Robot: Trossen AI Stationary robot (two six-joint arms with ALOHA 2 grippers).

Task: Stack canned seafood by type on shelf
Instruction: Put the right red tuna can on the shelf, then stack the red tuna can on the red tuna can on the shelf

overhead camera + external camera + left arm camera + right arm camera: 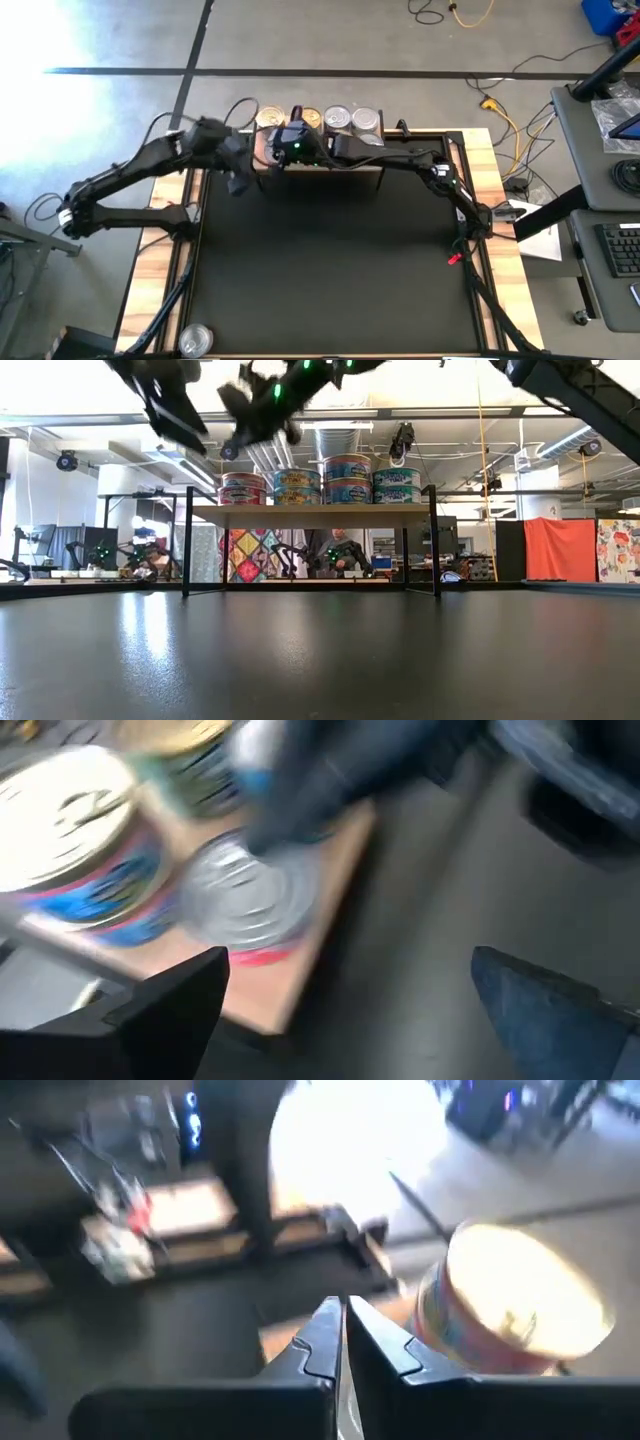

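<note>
Two dark grippers crowd the light-wood shelf's [318, 165] left end, left gripper [238, 183] spread wide, right gripper [343, 1342] clenched empty, so either could knock the short round silver-lidded tin [243, 900] off that edge.

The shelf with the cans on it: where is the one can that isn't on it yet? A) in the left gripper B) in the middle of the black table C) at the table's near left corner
C: in the high view a lone silver-lidded can sits at the table's near left corner, far from the shelf.
</note>
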